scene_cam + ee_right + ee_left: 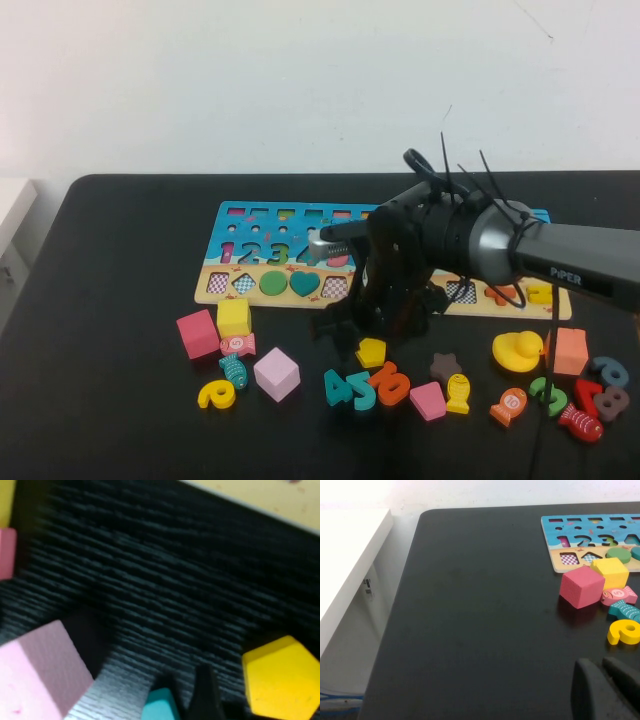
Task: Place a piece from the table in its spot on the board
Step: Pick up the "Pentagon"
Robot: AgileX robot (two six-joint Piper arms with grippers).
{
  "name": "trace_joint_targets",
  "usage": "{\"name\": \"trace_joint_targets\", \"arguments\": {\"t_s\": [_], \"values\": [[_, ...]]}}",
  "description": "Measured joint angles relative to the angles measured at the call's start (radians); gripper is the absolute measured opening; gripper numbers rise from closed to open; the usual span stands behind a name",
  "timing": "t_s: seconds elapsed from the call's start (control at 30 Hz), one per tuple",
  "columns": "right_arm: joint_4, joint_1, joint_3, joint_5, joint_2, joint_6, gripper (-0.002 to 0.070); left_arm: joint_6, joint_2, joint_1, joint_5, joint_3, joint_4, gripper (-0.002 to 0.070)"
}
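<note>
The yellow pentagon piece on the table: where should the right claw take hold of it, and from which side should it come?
Probably from straight above, closing on two opposite edges of the yellow pentagon piece. It lies flat on the table, so only its thin rim can be gripped. The open right claw hangs just left of it; the teal 4 is close. The left claw is parked far left.

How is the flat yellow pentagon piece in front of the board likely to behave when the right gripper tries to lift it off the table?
The yellow pentagon looks rigid and probably light. Lying flat on the table, it offers only thin edges, so it may slide rather than tip. The right gripper hangs just above it; the left gripper is parked far left.
</note>
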Motion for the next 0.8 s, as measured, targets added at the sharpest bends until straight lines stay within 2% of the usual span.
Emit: {"name": "trace_joint_targets", "arguments": {"t_s": [0.2,0.57,0.8], "values": [[0.000,-0.003,-0.004,0.019,0.022,0.012,0.0521,0.000,0.000,0.000,0.000,0.000,0.000,-0.0001],[0.003,-0.006,-0.005,0.011,0.024,0.013,0.0367,0.000,0.000,0.000,0.000,0.000,0.000,-0.0001],[0.003,-0.006,-0.011,0.011,0.024,0.013,0.0365,0.000,0.000,0.000,0.000,0.000,0.000,-0.0001]]}}
